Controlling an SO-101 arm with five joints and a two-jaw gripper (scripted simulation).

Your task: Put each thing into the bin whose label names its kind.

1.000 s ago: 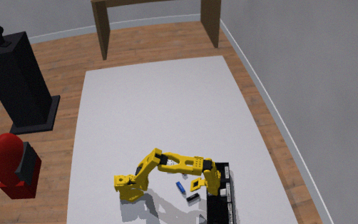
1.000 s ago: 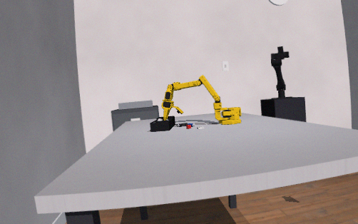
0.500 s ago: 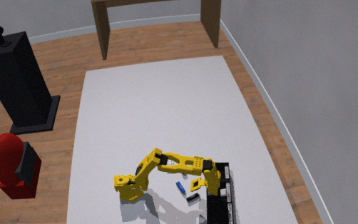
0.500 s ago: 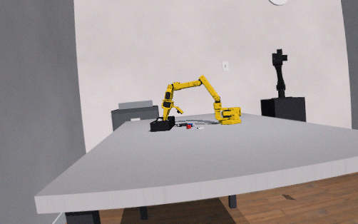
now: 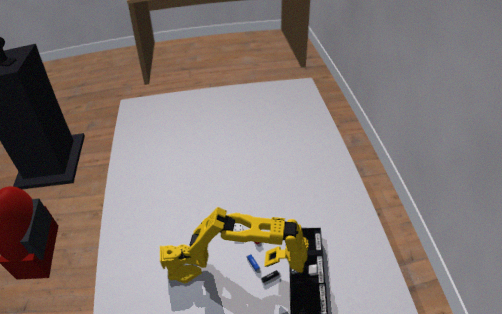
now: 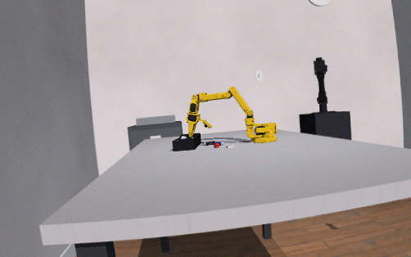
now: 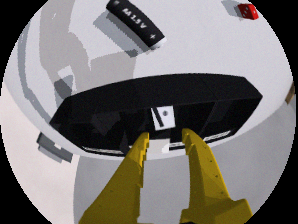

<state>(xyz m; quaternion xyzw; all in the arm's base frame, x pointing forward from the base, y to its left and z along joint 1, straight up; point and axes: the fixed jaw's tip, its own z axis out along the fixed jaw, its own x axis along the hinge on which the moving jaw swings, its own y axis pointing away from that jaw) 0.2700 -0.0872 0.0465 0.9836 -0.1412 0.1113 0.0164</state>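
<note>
White cube (image 7: 162, 116) inside black rectangular bin (image 7: 100, 106); yellow gripper (image 7: 165, 144) above, jaws slightly spread, empty.

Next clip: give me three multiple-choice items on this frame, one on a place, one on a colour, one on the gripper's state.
1. Where is the gripper?
A. above the black bin
B. beside the arm's base
C. past the table's far end

2. What colour is the long thing lying between arm and bin?
A. green
B. blue
C. orange

3. What do the fingers hold?
A. a red block
B. nothing
C. the bin's wall

Key: 1 A, wrist view looks down into the bin; 2 B, top view shows blue; 3 B, the white piece lies below the parted fingers.
</note>
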